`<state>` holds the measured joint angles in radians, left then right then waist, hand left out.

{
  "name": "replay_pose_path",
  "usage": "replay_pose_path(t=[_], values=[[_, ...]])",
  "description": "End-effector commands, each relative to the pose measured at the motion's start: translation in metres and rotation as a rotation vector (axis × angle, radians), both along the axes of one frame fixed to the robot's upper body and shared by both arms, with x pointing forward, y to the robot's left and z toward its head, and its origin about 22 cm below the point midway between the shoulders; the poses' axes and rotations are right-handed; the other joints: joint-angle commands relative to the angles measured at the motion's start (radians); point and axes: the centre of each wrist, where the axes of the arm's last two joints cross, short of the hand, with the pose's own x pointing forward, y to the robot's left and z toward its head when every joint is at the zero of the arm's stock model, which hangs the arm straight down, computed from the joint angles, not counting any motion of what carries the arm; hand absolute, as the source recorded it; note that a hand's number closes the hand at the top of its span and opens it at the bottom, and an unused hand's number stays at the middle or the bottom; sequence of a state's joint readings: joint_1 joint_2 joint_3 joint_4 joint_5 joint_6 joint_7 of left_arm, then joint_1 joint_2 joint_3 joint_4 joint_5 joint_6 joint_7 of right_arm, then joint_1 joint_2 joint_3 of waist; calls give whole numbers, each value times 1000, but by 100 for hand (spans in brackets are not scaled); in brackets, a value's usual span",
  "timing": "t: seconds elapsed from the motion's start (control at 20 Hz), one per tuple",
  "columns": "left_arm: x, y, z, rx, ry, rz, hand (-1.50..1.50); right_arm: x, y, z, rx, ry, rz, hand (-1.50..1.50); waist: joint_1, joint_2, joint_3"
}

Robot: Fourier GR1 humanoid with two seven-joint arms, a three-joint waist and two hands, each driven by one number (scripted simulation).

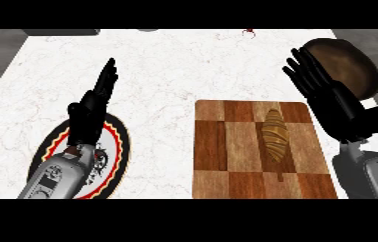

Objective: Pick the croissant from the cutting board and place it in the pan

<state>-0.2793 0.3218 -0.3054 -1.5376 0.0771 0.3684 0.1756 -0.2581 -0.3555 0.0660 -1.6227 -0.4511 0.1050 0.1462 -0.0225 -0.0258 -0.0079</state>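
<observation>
A brown striped croissant (274,134) lies lengthwise on the right half of the checkered wooden cutting board (229,156). The dark round pan (345,65) sits at the counter's far right, partly hidden behind my right hand. My right hand (328,98) hovers open, fingers straight and pointing up-left, just right of the board and apart from the croissant. My left hand (92,106) rests open at the left, fingers straight and pointing up, holding nothing.
A round plate (118,146) with a red and yellow rim lies under my left forearm at the lower left. The white marble counter (184,66) stretches across the view. A small red mark (249,32) shows near the back edge.
</observation>
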Motion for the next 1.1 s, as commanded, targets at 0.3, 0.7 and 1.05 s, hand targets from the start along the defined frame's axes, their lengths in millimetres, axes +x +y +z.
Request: replay_pose_path(t=[0.3,0.7,1.05], values=[[11,53,-1,-93,-28,71,0,-10,-83,-68,-211,74,292,150,36,40,10],[-1,71,-18,-89,-6,100,0,-59,-169,-47,-494,-382,-117,-150,4,28,9],[-2,76,-15,-106,4,103,0,-47,-192,63,-843,-331,74,-150,10,23,5]])
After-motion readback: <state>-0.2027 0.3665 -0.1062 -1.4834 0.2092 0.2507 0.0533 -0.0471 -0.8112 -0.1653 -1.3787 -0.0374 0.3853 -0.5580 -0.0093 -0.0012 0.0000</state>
